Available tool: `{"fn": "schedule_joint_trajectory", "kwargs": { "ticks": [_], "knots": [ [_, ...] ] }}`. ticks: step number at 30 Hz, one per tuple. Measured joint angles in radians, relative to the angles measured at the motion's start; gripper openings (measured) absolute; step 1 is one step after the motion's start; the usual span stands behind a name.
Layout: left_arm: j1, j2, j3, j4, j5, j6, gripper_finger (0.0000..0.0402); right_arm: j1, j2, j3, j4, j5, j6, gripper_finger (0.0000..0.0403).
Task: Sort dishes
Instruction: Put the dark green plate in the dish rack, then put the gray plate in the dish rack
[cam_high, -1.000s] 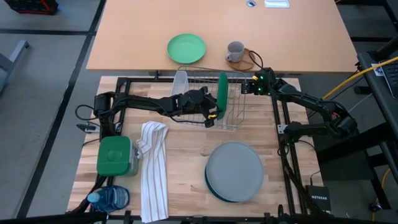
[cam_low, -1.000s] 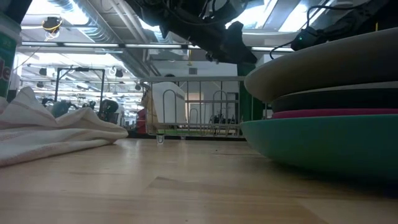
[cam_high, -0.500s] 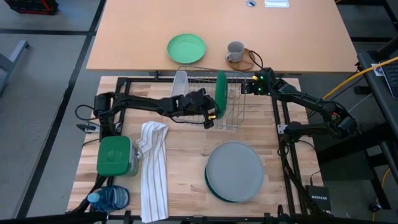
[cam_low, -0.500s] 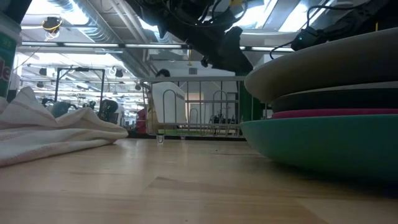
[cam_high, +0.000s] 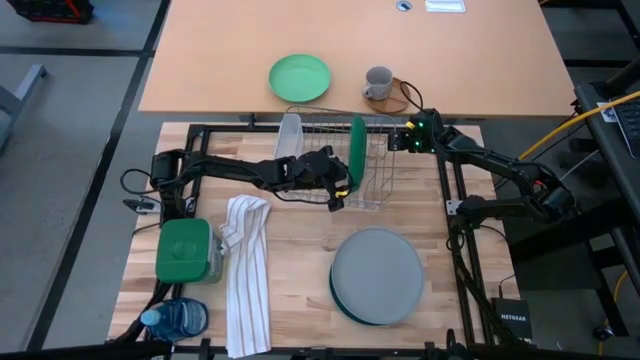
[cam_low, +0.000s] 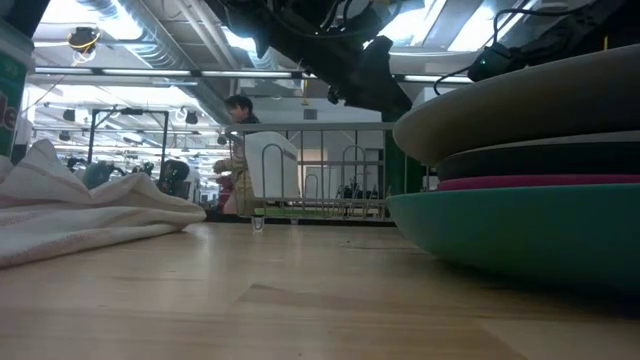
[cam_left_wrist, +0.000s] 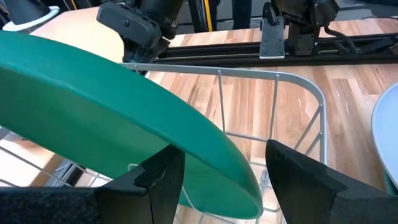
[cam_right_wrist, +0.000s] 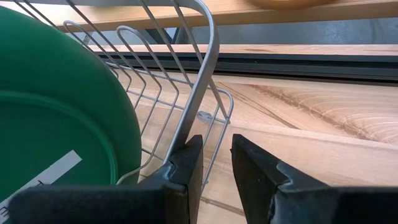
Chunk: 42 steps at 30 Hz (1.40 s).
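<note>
High view: the left gripper (cam_high: 340, 185) sits at the rack (cam_high: 375, 190), where the green plate (cam_high: 357, 150) stands on edge. The stack (cam_high: 377, 275) lies nearer the front.

Left wrist view: fingers (cam_left_wrist: 163, 177) spread apart, plate between them.

Right wrist view: the right gripper (cam_right_wrist: 216, 163) pinches the rack's wire.

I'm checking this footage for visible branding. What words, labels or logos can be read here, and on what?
"NETGEAR": on the small dark box at the table's near right corner, in the high view.
White label on the dark green plate in the wire rack: its print is cut off and unreadable.
Green container at the low view's edge: white letters are cut off and unreadable.
</note>
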Motion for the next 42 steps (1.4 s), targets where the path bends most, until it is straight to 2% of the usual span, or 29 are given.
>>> {"fn": "schedule_joint_trajectory", "kwargs": {
  "ticks": [27,42],
  "knots": [
    [-0.006,-0.017,0.0,-0.091,0.002,-0.099,0.0212,0.0,0.0,0.0,-0.003,-0.001,0.0,0.0089],
    [-0.02,-0.084,0.0,-0.3,0.002,-0.14,0.0212,0.0,-0.001,0.0,-0.007,-0.002,0.0,0.0089]
  ]
}}
